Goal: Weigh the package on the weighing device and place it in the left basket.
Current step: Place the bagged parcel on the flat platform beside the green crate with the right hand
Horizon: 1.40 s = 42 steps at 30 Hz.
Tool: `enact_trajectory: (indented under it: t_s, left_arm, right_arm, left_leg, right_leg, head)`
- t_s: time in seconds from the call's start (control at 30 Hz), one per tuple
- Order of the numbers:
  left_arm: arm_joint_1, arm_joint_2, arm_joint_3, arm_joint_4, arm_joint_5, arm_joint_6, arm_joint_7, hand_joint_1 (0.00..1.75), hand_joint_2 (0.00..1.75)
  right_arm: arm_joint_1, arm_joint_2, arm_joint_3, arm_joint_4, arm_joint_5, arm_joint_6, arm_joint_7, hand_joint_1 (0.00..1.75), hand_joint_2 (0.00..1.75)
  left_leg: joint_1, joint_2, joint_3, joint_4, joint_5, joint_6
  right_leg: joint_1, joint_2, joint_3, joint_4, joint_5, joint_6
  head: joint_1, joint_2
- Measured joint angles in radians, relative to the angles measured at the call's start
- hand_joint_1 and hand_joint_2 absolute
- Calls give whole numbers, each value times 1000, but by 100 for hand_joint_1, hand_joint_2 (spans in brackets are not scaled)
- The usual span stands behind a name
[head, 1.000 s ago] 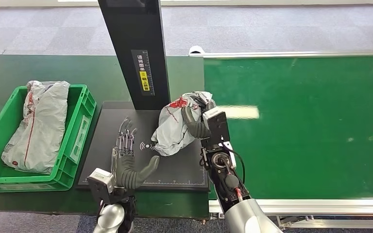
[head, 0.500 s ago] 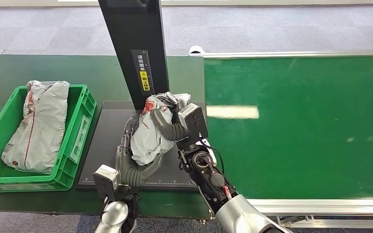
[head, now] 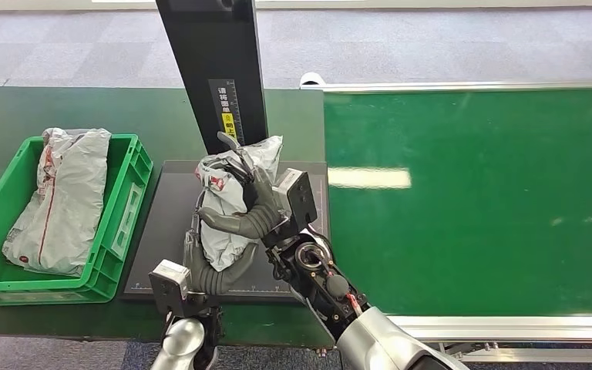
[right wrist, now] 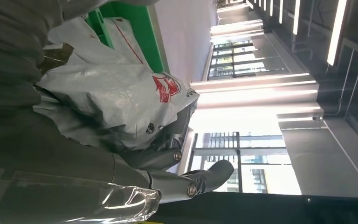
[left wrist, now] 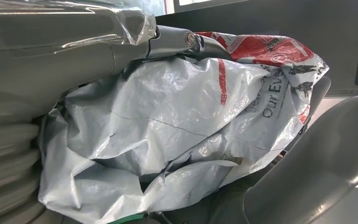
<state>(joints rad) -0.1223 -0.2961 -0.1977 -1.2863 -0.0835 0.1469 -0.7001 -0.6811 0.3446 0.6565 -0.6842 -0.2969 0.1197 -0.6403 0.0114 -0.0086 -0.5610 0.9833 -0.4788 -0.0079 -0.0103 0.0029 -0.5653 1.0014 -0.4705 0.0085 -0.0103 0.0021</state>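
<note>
Head view: the package point(head: 235, 202), a crumpled grey mailer with red print, is sitting over the middle of the black weighing device point(head: 166, 231), just in front of its upright column point(head: 214, 77). The right hand point(head: 253, 208) is open against it from the conveyor side, fingers resting on the bag. The left hand point(head: 210, 270) is cupping it from below and from the near edge of the platform. Whether the bag is resting its weight on the platform or hanging in the two hands cannot be told here. The left basket point(head: 119, 208), a green crate at the left end of the table, is already holding another grey parcel point(head: 62, 200).

Left wrist view: the package point(left wrist: 177, 135) is lying against the left hand point(left wrist: 23, 140), with the thumb point(left wrist: 317, 158) pressing its far side. This hand is open against the bag.

Right wrist view: the right hand point(right wrist: 51, 154) is open against the package point(right wrist: 112, 93); fingers point(right wrist: 177, 182) are reaching past the bag's edge, and the green basket point(right wrist: 140, 32) is showing beyond it.

Judgement: the step in hand appears to be setting the package down on the scale, weighing being about to begin. The next move calls for both hands to let go and draw back, leaving the slack bag lying on the scale.
</note>
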Motion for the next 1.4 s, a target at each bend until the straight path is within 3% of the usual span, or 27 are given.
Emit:
enact_trajectory:
  t_s: [0.3,0.47,0.63,0.7,0.87,0.97,1.2,1.4]
  left_arm:
    - [28,8,26,-26,1,35,0,0,175]
    - [46,12,37,-43,1,33,0,0,175]
    - [81,22,59,-84,-11,29,0,0,175]
    - [100,25,71,-106,-14,28,0,0,175]
    - [157,34,107,-172,-20,33,0,0,175]
    - [184,39,129,-205,-21,30,0,0,175]
    - [211,41,156,-239,-40,25,0,0,175]
    - [203,49,163,-221,-169,11,6,0,175]
  right_arm:
    - [79,-5,-78,-123,100,63,-17,0,175]
    - [106,-6,-106,-184,133,49,-18,0,175]
    - [196,-24,-182,-364,211,17,-9,0,175]
    - [243,-34,-228,-460,251,-19,-7,0,175]
    - [369,-48,-368,-676,416,-286,-24,0,175]
    - [438,-59,-455,-760,440,-367,-34,0,175]
    - [554,-72,-587,-850,424,-403,-54,0,175]
    - [598,-72,-663,-856,425,-350,-55,0,175]
  left_leg:
    - [0,0,0,0,0,0]
    - [0,0,0,0,0,0]
    - [0,-1,0,0,0,0]
    - [0,-1,0,0,-1,0]
    - [0,-1,-1,0,-1,0]
    - [0,-1,-1,0,-1,0]
    - [0,-1,0,0,-1,0]
    - [0,-1,0,0,-1,0]
  right_leg:
    - [0,0,0,0,0,0]
    - [0,0,0,0,0,0]
    - [0,0,0,0,0,0]
    - [0,0,-1,0,0,0]
    - [0,0,-1,0,-1,0]
    - [0,0,-1,0,-1,0]
    - [0,0,0,0,-1,0]
    - [0,0,0,0,-1,0]
  head:
    - [0,0]
    - [0,0]
    - [0,0]
    - [0,0]
    - [0,0]
    - [0,0]
    - [0,0]
    - [0,0]
